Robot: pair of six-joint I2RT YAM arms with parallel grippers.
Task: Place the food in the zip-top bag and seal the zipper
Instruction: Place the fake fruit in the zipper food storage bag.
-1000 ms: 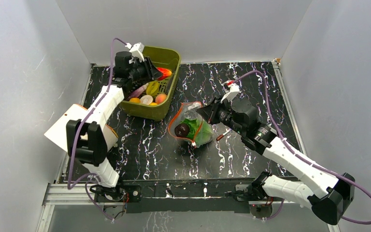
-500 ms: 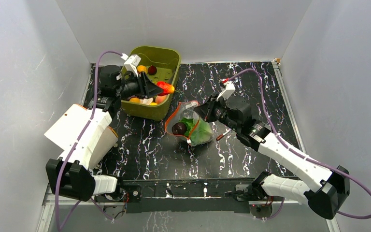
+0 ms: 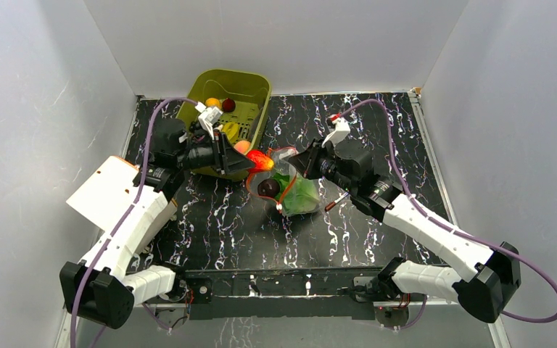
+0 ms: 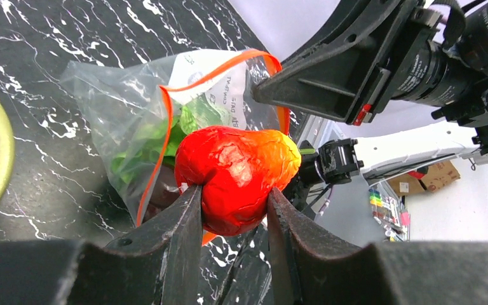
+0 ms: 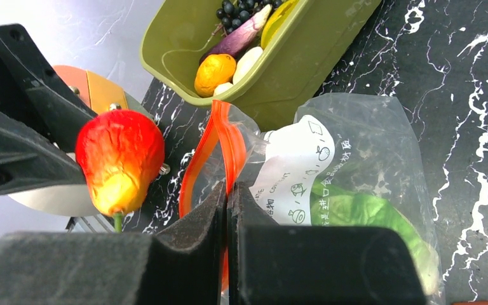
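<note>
The left arm folds out to the near-left corner, then stretches forward and across the front of the olive-green bin [image 3: 250,83], with its wrist turned so the left tool [image 4: 235,190] points at the mouth of the zip-top bag [image 3: 290,190]. That tool's fingers are clamped on a red-orange toy fruit [image 4: 238,171], which hangs off the desk [image 3: 246,225] just at the bag's opening. From where I stand I can't tell whether it touches the plastic.

The right arm has its elbow far out at the near right, and its forearm slants up and left towards the middle of the desk. The right tool [image 5: 227,197] is closed tight, pinching the bag's rim at the zipper [image 5: 229,136] and lifting that edge so the mouth gapes towards the fruit. The rest of the bag slumps on the desk just beside the bin, with the green cabbage [image 3: 301,196] and a dark purple ball [image 3: 269,191] inside. More toy food lies in the bin.
</note>
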